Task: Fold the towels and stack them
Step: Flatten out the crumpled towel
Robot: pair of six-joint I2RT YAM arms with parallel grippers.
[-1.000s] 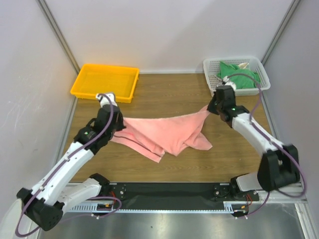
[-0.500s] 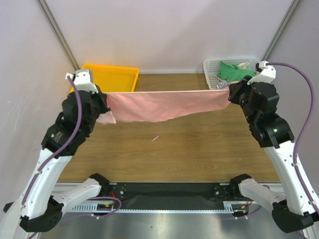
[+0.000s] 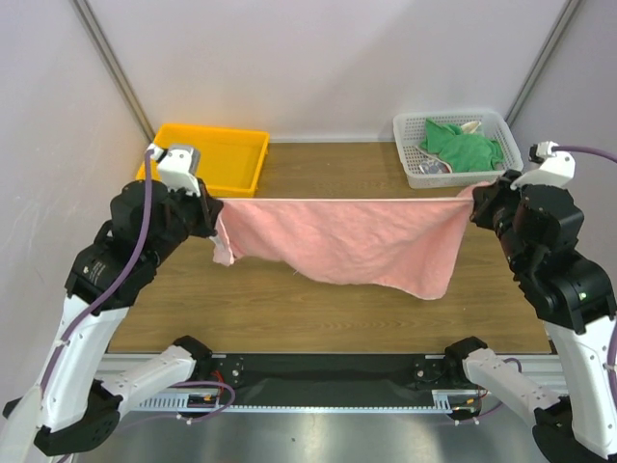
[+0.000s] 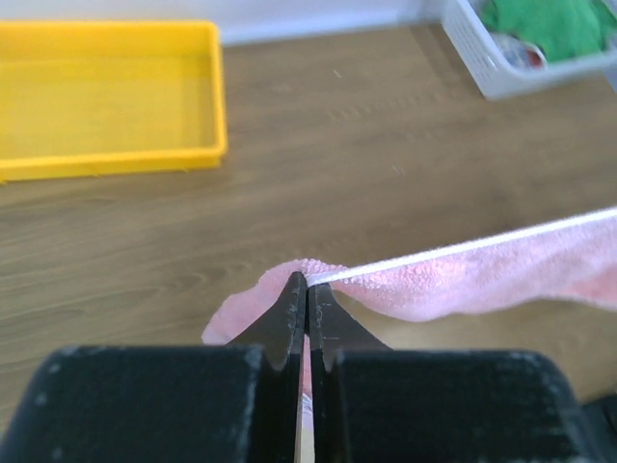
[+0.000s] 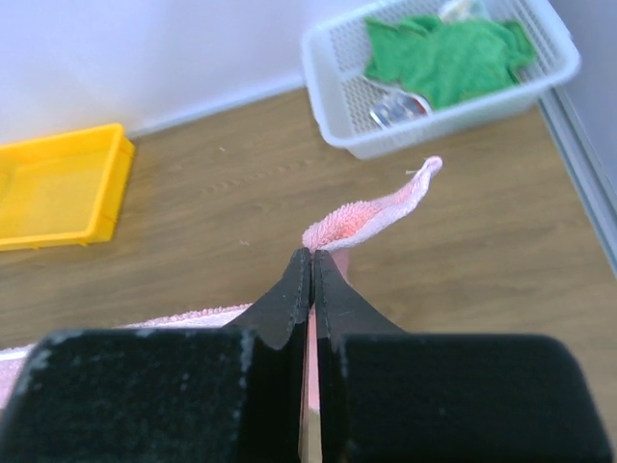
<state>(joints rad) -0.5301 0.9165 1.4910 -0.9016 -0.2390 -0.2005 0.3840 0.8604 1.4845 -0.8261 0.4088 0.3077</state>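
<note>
Left gripper (image 4: 306,285) fingers pinched fully together, clamped on one top corner of the plain salmon-pink cloth towel (image 3: 357,236); a small fold of pink sticks out just past the tips in the left wrist view. Right gripper (image 5: 311,256) fingers also pressed tight, no gap visible, gripping the opposite top corner, with a pink tuft and a thin tail of cloth poking beyond the fingertips. Towel hangs in the air between the two grippers, top edge pulled taut and roughly straight across, above the brown wooden table (image 3: 337,313). Its bottom edge is uneven, sagging lower toward the right side, and a short flap droops just below the left gripper. Can't tell if the lowest corner touches the table. Plain green cloth towel (image 3: 463,145) lies crumpled in the white mesh plastic basket (image 3: 403,145) at the far right corner. A bit of patterned cloth (image 5: 390,108) is beside it in the basket, details too small to read. Yellow rectangular plastic tray (image 3: 154,162) sits at the far left, behind the left gripper.
</note>
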